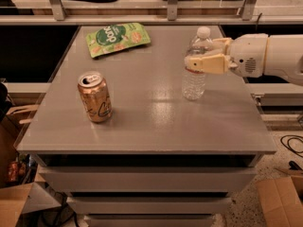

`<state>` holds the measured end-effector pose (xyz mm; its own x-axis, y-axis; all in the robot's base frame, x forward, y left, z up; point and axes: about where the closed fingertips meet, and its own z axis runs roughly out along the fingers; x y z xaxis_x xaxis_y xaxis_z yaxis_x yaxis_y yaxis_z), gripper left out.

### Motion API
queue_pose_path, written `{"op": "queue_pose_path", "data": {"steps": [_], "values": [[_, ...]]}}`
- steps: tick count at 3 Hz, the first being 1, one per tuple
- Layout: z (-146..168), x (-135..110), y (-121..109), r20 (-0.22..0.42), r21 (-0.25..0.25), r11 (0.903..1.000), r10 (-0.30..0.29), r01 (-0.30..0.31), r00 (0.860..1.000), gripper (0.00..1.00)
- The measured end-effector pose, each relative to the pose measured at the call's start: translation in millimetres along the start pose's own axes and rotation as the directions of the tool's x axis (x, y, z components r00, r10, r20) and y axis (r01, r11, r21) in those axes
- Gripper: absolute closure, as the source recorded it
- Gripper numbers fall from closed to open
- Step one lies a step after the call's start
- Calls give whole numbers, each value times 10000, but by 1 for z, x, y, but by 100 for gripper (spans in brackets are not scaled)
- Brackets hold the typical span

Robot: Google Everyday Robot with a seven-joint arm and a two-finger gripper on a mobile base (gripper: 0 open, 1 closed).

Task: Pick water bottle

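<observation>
Camera view: water bottle (pixel 194 82), clear ribbed plastic, white cap, upright on right half of smooth grey table (pixel 156 122), away from edges. Gripper (pixel 193 53) at label band, cream fingers apart, one before bottle, one behind. Tan can (pixel 95 97), green bag (pixel 117 38) well apart on left.

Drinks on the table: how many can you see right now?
2. A water bottle stands right of centre, with the tool at its label; a can stands near the left edge. None looks hidden.
</observation>
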<state>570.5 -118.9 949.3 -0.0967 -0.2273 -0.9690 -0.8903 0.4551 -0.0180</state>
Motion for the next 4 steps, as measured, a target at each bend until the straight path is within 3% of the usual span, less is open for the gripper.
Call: {"op": "queue_pose_path", "data": {"steps": [1, 2, 4], "values": [[-5, -6, -6, 88, 16, 9999, -134, 134, 9999, 86], [-17, -16, -16, 66, 170, 9988, -465, 463, 9989, 100], [-28, -33, -26, 57, -162, 9953, -956, 957, 9954, 100]]}}
